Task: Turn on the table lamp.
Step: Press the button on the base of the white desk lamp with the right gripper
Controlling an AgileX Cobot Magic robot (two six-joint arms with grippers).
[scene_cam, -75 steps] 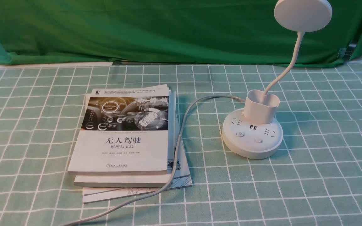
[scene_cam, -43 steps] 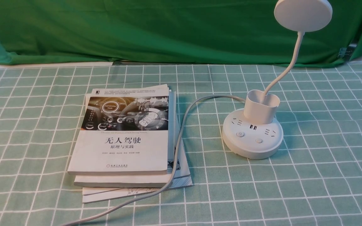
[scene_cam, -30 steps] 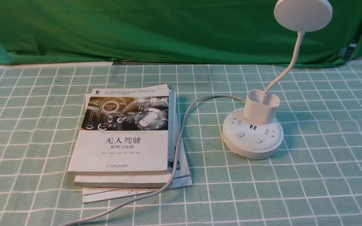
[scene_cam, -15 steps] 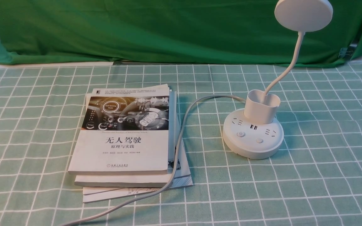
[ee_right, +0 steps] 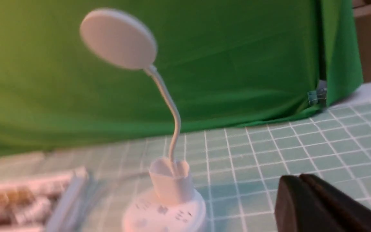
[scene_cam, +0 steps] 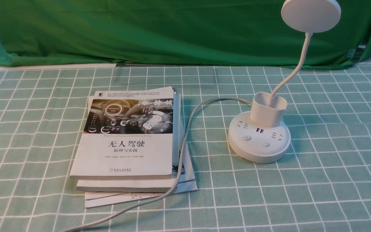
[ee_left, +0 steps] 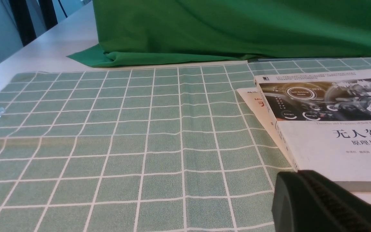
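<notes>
The white table lamp stands right of centre on the checked cloth, its round base point(scene_cam: 259, 141) carrying sockets and two buttons point(scene_cam: 246, 138). A cup-shaped holder point(scene_cam: 267, 109) sits on the base, and a thin gooseneck rises to the disc head point(scene_cam: 310, 15), which is unlit. The right wrist view shows the lamp point(ee_right: 169, 180) blurred, ahead of my right gripper point(ee_right: 299, 176), whose jaws are shut and empty. My left gripper point(ee_left: 296, 172) is shut and empty too, held well above the table, away from the books. Neither gripper touches the lamp.
A stack of books point(scene_cam: 127, 141) lies left of the lamp. The lamp's grey cable point(scene_cam: 185, 135) curves from the base, along the books' right edge and off the front of the table. A green cloth backdrop point(scene_cam: 172, 32) hangs along the far side.
</notes>
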